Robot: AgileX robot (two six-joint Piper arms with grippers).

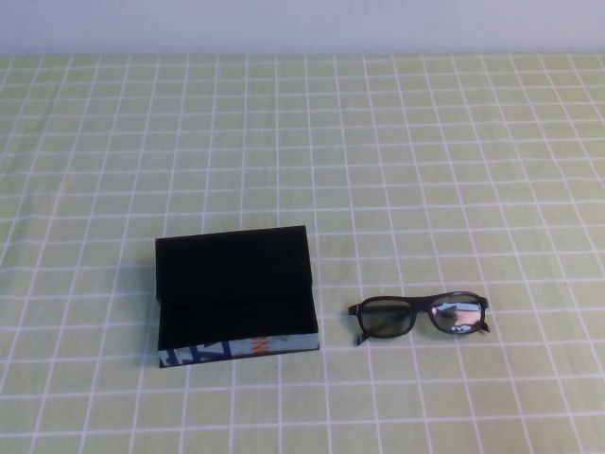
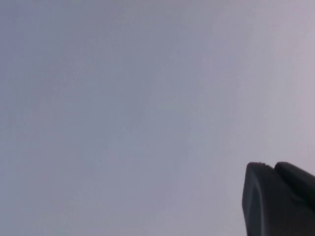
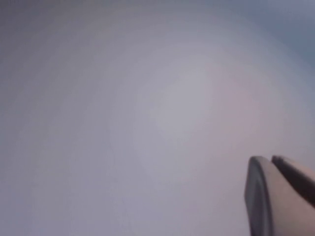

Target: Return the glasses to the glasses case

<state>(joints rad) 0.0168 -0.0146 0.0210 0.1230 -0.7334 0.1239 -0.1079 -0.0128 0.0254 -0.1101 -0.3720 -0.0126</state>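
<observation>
Glasses (image 1: pixel 419 316) lie crosswise beside open glasses case (image 1: pixel 236 295); both grippers' jaws shut on nothing

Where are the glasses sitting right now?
In the high view the glasses lie on the checked cloth, right of the open glasses case and apart from it. Left gripper and right gripper show only in their wrist views.

Flat surface (image 1: pixel 454 142) covered in light green cloth with a white grid, carrying two things. Toward the left, near the front: rectangular black glasses case (image 1: pixel 236 295), lid open, black lining showing, blue, white and orange pattern along the near side. Just beside it on the right, apart from it: black thick-rimmed plastic glasses (image 1: pixel 420 316) with greyish reflective lenses, lying flat.
</observation>
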